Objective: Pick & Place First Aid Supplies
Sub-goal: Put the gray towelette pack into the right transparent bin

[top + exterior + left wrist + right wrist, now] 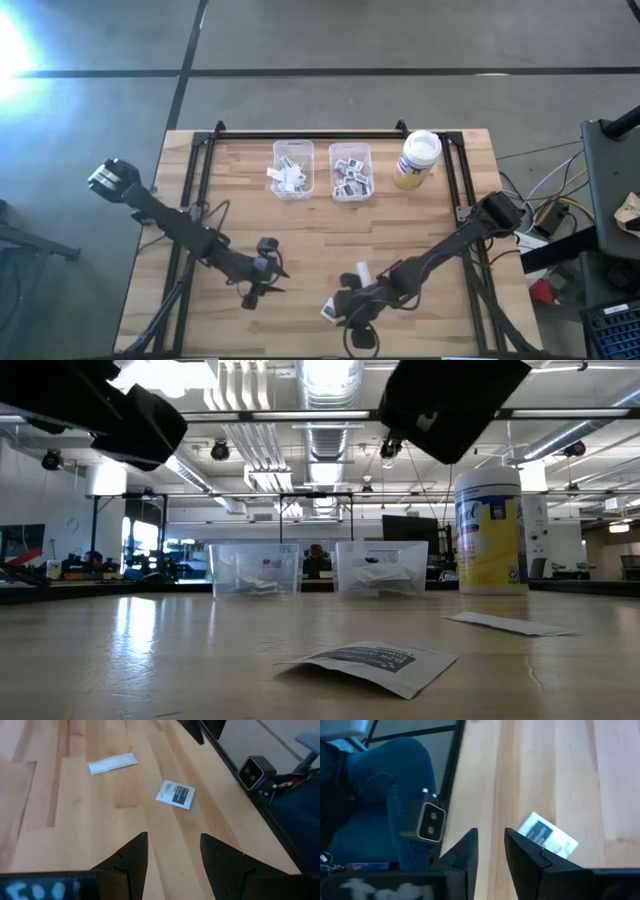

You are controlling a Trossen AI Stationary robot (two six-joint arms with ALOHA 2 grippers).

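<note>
A pale wooden worktop (300,240) with a smooth, slightly glossy finish is seen; beside its near edge, a matt paper packet (175,794) lies flat.

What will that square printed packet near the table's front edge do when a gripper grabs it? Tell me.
The square printed packet lies nearly flat with one corner lifted, so it is probably thin, light and floppy. On the smooth wooden table it may slide rather than lift. The right gripper, poised above it, would likely need to catch an edge.
</note>
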